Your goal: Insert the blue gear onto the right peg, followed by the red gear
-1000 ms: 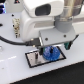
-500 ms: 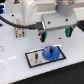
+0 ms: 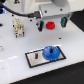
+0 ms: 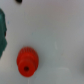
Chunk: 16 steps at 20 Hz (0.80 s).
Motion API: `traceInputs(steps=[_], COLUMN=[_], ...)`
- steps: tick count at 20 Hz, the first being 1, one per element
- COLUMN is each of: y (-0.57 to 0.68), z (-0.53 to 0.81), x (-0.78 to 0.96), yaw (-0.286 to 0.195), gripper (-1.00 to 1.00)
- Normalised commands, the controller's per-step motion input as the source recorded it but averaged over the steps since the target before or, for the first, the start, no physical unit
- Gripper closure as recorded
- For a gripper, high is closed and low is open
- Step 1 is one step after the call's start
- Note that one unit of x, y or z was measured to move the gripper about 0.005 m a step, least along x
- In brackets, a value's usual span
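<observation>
Fingers [image 3: 51, 23] spread wide above red gear [image 3: 49, 24], not touching it

The arm [image 3: 52, 7] is cut off by the exterior view's upper edge, so only its lower part shows. The gripper [image 3: 51, 23] fingers are plainly open, and they don't hide the red gear [image 3: 50, 24]. In the wrist view a dark green shape [image 4: 2, 32] cut by the edge is one of the finger pads.

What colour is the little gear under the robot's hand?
Red gear, bright red; the wrist view shows it best.
</observation>
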Motion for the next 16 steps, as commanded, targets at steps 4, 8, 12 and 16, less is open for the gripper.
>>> traceInputs(steps=[4, 8, 12, 16], y=[0.24, 0.25, 0.32, 0.26], z=[-0.10, -0.15, -0.18, -0.27], x=[-0.68, -0.57, -0.49, -0.31], yaw=[0.000, 0.000, 0.000, 0.000], gripper=[-1.00, -1.00, -1.00, -1.00])
